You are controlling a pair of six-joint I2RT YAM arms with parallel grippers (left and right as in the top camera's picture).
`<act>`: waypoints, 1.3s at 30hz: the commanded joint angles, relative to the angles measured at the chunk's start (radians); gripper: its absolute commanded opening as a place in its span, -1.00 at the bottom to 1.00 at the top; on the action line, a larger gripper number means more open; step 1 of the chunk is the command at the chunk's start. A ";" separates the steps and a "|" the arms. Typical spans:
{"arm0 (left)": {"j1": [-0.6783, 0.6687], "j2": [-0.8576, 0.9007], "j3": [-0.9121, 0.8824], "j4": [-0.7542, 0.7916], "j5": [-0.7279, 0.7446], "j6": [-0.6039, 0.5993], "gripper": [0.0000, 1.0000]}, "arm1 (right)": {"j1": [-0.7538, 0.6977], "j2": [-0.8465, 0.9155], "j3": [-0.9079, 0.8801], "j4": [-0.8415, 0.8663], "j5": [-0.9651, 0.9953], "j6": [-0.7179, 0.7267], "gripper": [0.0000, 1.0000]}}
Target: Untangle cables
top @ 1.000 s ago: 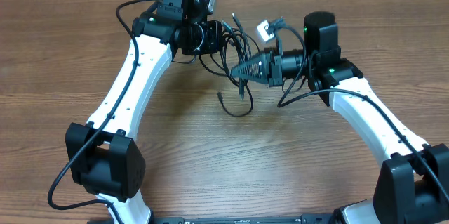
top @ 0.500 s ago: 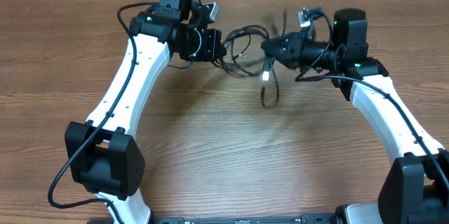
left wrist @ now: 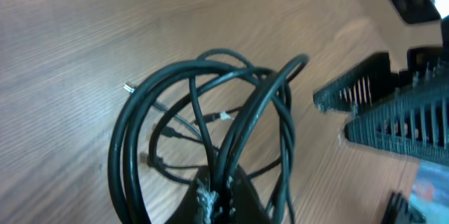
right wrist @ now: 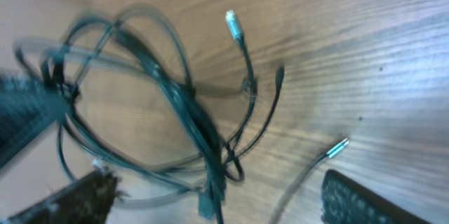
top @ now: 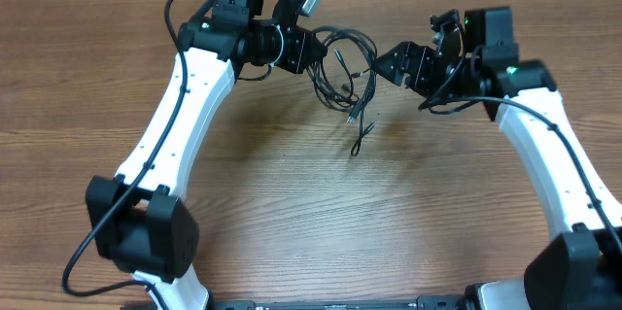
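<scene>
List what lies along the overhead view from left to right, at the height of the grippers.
left arm → left gripper → cables → right gripper → right arm

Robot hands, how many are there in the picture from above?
2. The left hand is near the top, left of the middle, shut on the cables. The right hand faces it from the right, open.
</scene>
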 commanded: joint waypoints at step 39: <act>0.051 -0.187 0.046 -0.255 -0.118 -0.165 0.12 | 0.148 0.023 0.119 -0.175 0.212 0.035 -0.93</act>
